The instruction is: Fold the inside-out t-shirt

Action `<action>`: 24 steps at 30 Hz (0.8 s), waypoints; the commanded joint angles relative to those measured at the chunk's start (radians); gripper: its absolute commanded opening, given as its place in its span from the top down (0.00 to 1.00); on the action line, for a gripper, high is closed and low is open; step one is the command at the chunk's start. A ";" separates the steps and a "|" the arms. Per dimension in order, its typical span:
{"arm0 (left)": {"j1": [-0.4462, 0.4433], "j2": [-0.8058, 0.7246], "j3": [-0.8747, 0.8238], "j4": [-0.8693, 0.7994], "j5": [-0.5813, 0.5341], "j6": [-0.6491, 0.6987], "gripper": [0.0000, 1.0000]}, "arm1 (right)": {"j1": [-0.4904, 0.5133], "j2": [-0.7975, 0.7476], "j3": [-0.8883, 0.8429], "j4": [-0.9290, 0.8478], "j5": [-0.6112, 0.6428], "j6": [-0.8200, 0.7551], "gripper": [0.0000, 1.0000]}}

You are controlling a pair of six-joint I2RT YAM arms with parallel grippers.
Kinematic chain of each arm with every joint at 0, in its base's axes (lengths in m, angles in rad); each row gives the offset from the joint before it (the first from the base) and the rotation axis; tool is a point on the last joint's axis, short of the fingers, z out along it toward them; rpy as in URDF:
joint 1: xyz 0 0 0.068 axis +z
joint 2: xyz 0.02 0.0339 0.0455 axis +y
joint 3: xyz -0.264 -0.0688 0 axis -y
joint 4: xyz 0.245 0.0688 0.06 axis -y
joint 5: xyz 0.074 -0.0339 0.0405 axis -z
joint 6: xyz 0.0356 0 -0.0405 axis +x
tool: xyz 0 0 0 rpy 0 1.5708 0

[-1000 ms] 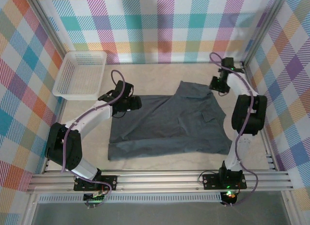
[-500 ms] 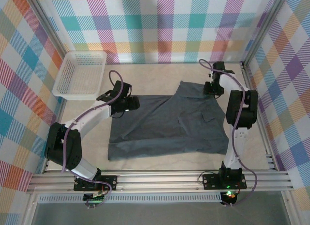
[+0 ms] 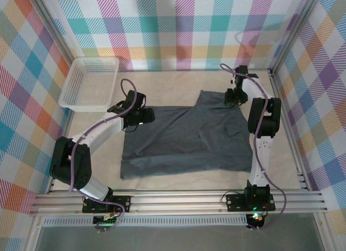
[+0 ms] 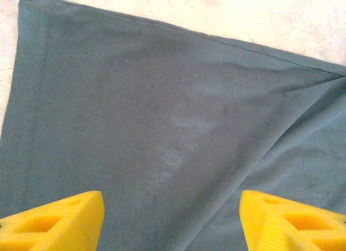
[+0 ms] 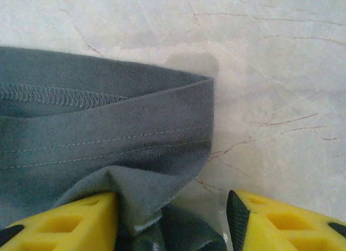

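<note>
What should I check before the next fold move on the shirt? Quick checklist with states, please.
1. Left gripper open: ok, fingers apart over the shirt, gripping nothing.
2. Right gripper open: ok, fingers apart.
3. Right gripper free of cloth: not ok, a fold of shirt lies between its fingers, against one of them.
4. Shirt flat: not ok, bunched at the right gripper, and a diagonal crease runs near the left gripper.
5. Shirt fully on the table: ok.
6. Basket out of the way: ok, far left, apart from the shirt.
</note>
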 commanded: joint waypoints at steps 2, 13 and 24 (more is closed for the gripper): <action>0.014 -0.010 -0.013 0.000 -0.004 0.005 0.33 | -0.007 -0.048 0.000 -0.052 0.000 0.002 0.43; 0.016 -0.023 -0.028 0.001 -0.002 0.000 0.33 | -0.042 -0.170 -0.181 0.063 -0.052 0.047 0.54; 0.019 -0.035 -0.017 -0.013 -0.008 0.008 0.33 | -0.044 -0.033 -0.054 0.009 -0.101 0.047 0.61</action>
